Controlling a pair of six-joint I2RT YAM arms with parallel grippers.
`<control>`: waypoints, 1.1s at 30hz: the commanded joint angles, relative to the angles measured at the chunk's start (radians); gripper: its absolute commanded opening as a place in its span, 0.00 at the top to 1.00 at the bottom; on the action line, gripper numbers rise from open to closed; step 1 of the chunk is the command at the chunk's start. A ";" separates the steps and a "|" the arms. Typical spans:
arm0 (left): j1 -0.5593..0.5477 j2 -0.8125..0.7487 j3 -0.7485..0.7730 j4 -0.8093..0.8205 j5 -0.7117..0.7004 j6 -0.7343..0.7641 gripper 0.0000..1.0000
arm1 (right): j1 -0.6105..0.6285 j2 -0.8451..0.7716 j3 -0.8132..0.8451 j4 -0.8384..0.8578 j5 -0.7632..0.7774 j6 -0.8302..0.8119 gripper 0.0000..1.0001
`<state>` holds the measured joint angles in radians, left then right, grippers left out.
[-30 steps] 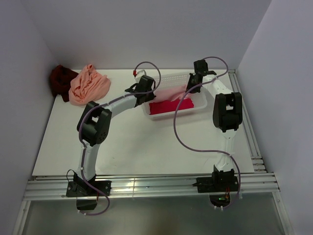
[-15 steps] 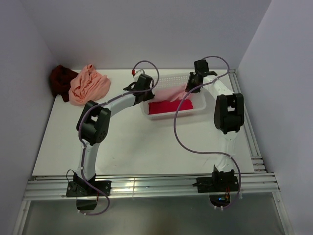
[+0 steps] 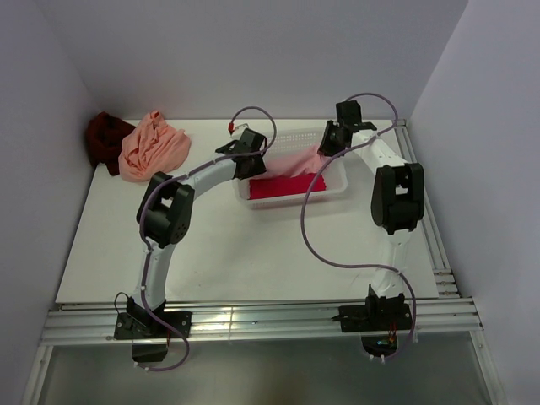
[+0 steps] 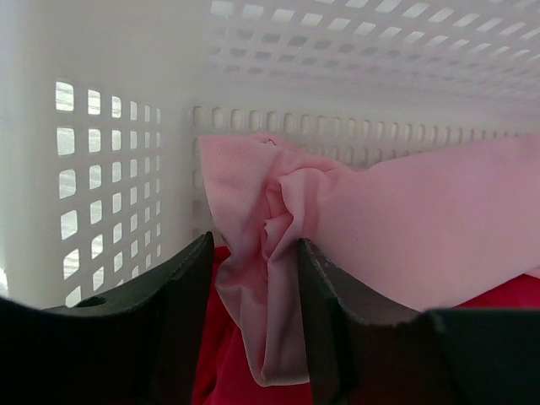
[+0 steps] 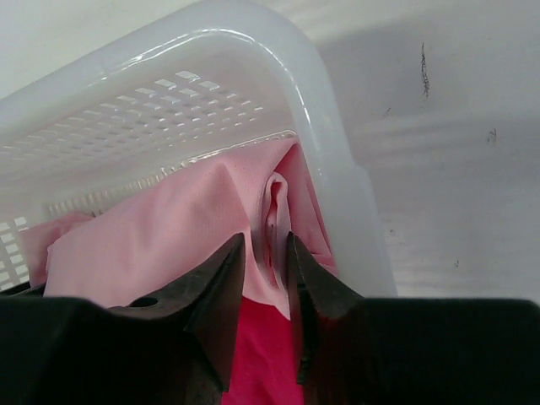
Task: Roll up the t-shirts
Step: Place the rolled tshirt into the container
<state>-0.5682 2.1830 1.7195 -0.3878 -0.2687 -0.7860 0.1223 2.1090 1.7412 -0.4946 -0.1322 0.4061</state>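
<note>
Your left gripper (image 4: 253, 253) is down inside the basket (image 4: 126, 67), jaws apart. A bunched end of the pink shirt (image 4: 405, 228) hangs in the gap. The wad touches the right-hand finger, and a sliver of red shows between it and the left-hand finger, so it reads as loose, not clamped. Below the tips lies the crimson shirt (image 4: 221, 371), flat on the basket floor. Just past the tips the pink cloth spreads away to the gripper's right. Behind it stands the lattice wall, with the basket's corner ahead and to the left. Your right gripper (image 5: 266, 245) sits at the other end of the same shirt, jaws only narrowly parted. A thin upright fold of pink shows in the slot. You cannot tell from here whether the pads pinch that fold or merely flank it. Crimson cloth shows under these tips as well. Ahead and to the left the pink shirt drapes up against the basket's inner wall. The rounded rim curves past close on the gripper's right, with bare table (image 5: 439, 126) beyond it. From overhead, both grippers are at the basket, one at each end, with the pink shirt slung between them over the crimson one. Well off to the left gripper's left, at the table's far corner, the peach shirt (image 3: 152, 145) lies crumpled, with the maroon shirt (image 3: 103, 137) heaped just beyond it against the wall.
</note>
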 commanded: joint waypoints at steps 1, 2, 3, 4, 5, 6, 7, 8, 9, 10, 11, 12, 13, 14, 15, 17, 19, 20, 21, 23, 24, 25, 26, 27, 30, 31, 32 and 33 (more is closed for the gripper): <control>-0.001 -0.038 0.049 -0.068 -0.043 0.022 0.50 | 0.019 -0.104 -0.017 0.056 -0.018 -0.003 0.67; -0.001 -0.042 0.055 -0.069 -0.043 0.025 0.49 | 0.025 -0.109 -0.020 0.056 -0.017 -0.006 0.68; -0.001 -0.046 0.058 -0.075 -0.047 0.025 0.49 | 0.031 -0.116 -0.020 0.056 -0.006 -0.007 0.69; 0.001 -0.049 0.061 -0.075 -0.050 0.025 0.49 | 0.037 -0.122 -0.025 0.056 0.000 -0.007 0.69; -0.001 -0.054 0.066 -0.075 -0.052 0.027 0.47 | 0.049 -0.127 -0.032 0.066 0.006 -0.007 0.68; -0.001 -0.057 0.068 -0.077 -0.055 0.027 0.46 | 0.054 -0.129 -0.034 0.065 0.020 -0.007 0.66; -0.002 -0.064 0.071 -0.083 -0.064 0.027 0.45 | 0.057 -0.127 -0.031 0.054 0.023 -0.009 0.66; -0.002 -0.069 0.078 -0.083 -0.067 0.028 0.44 | 0.060 -0.124 -0.025 0.048 0.022 -0.010 0.67; -0.002 -0.077 0.083 -0.088 -0.072 0.031 0.43 | 0.062 -0.112 -0.019 0.045 0.020 -0.012 0.71; -0.004 -0.080 0.092 -0.098 -0.081 0.036 0.43 | 0.060 -0.107 -0.020 0.042 0.022 -0.012 0.74; -0.005 -0.083 0.112 -0.105 -0.086 0.040 0.42 | 0.063 -0.103 -0.022 0.042 0.025 -0.013 0.78; -0.006 -0.088 0.123 -0.114 -0.092 0.042 0.41 | 0.065 -0.092 -0.020 0.042 0.028 -0.013 0.79; -0.006 -0.089 0.146 -0.123 -0.096 0.048 0.41 | 0.066 -0.086 -0.020 0.038 0.042 -0.010 0.79; -0.004 -0.092 0.155 -0.138 -0.108 0.050 0.39 | 0.068 -0.080 -0.020 0.037 0.048 -0.009 0.80; -0.004 -0.097 0.163 -0.146 -0.115 0.051 0.38 | 0.068 -0.067 -0.022 0.037 0.054 -0.007 0.80; -0.007 -0.103 0.178 -0.163 -0.128 0.059 0.36 | 0.069 -0.055 -0.025 0.048 0.057 -0.003 0.82; -0.007 -0.112 0.187 -0.174 -0.139 0.060 0.35 | 0.073 -0.029 -0.019 0.047 0.074 0.003 0.84; -0.007 -0.117 0.187 -0.178 -0.139 0.062 0.35 | 0.074 -0.018 -0.014 0.044 0.080 0.005 0.85; -0.010 -0.129 0.184 -0.174 -0.127 0.064 0.35 | 0.076 0.006 0.001 0.038 0.089 0.010 0.87; -0.022 -0.146 0.164 -0.165 -0.113 0.067 0.39 | 0.085 0.028 0.021 0.019 0.126 0.010 0.89; -0.028 -0.155 0.158 -0.161 -0.110 0.067 0.42 | 0.089 0.046 0.027 0.011 0.131 0.014 0.89; -0.036 -0.160 0.149 -0.161 -0.109 0.065 0.44 | 0.096 0.054 0.030 0.005 0.150 0.014 0.90; -0.054 -0.161 0.146 -0.160 -0.109 0.064 0.53 | 0.097 0.058 0.032 0.007 0.154 0.016 0.91; -0.062 -0.161 0.143 -0.161 -0.109 0.060 0.57 | 0.099 0.066 0.031 0.008 0.154 0.020 0.91; -0.091 -0.157 0.123 -0.142 -0.090 0.051 0.71 | 0.100 0.069 0.021 0.019 0.137 0.019 0.91; -0.096 -0.151 0.112 -0.125 -0.067 0.045 0.72 | 0.100 0.069 0.021 0.024 0.137 0.017 0.91; -0.099 -0.146 0.114 -0.120 -0.052 0.045 0.73 | 0.102 0.068 0.020 0.025 0.137 0.016 0.91; -0.101 -0.126 0.118 -0.118 -0.043 0.044 0.74 | 0.102 0.065 0.018 0.028 0.116 0.011 0.91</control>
<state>-0.6525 2.0686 1.8431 -0.5335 -0.3511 -0.7429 0.2138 2.1830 1.7298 -0.4774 -0.0151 0.4217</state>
